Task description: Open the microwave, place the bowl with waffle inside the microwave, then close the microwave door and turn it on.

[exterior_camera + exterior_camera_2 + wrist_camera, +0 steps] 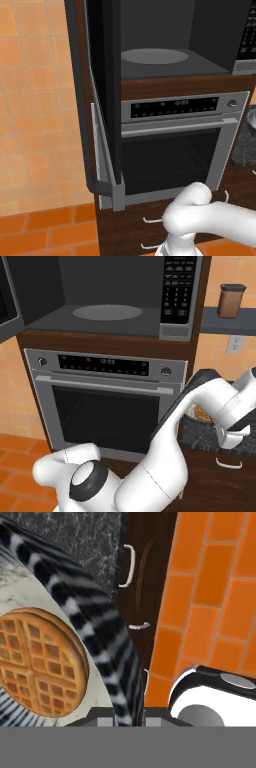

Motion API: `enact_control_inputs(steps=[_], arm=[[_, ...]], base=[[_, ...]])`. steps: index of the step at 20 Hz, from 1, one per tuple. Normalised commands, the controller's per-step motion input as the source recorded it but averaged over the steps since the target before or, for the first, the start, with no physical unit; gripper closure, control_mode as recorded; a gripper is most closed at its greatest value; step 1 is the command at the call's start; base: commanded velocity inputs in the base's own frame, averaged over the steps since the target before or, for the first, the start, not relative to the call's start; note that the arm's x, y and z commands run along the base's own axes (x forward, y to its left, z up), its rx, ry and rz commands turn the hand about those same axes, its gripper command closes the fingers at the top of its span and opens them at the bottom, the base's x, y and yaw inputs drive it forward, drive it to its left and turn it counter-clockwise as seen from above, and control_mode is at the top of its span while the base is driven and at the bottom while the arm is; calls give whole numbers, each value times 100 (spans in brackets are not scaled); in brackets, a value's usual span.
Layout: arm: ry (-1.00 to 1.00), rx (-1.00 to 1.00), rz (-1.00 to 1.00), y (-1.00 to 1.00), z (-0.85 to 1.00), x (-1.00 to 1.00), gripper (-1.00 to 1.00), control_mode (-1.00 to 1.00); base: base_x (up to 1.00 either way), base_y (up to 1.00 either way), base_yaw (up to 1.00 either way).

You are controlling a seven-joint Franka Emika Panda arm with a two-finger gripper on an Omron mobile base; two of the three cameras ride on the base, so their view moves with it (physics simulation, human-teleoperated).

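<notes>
In the left base view, the microwave [150, 37] sits above a silver oven [175, 145], its cavity dark and its grey turntable [154, 56] bare. The microwave door [102, 95] stands swung out to the left, seen edge-on. Your arm reaches away to the right along the bottom. The open door juts well into the room, so a wide swing back toward the cavity could clip it.

In the right base view, the arm folds over to the right, its hand down at a dark speckled counter [200, 438] beside the oven. A pale rim of the bowl [197, 413] peeks out behind the forearm, well apart from and below the turntable. You have a long lift ahead, and the panel of buttons [177, 288] edges the opening on the right.

In the hand view, the gripper [127, 717] is pinched nearly closed on the bowl's striped-looking rim. The waffle [40, 662] lies flat inside. You hold one edge only, so the bowl may tilt, slip, or spill the waffle.
</notes>
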Motion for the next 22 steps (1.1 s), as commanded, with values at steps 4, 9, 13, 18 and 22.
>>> enact_control_inputs(steps=[4,9,13,18,22], arm=[[0,-11,-13,56,91,-41,100,-100],[-1,-6,0,67,82,-16,100,-100],[-1,-2,0,47,82,-24,100,-100],[-1,-2,3,46,74,-28,100,-100],[0,0,15,72,61,0,100,-100]], base=[[0,0,0],[0,0,0],[0,0,0],[0,0,0],[0,0,0]])
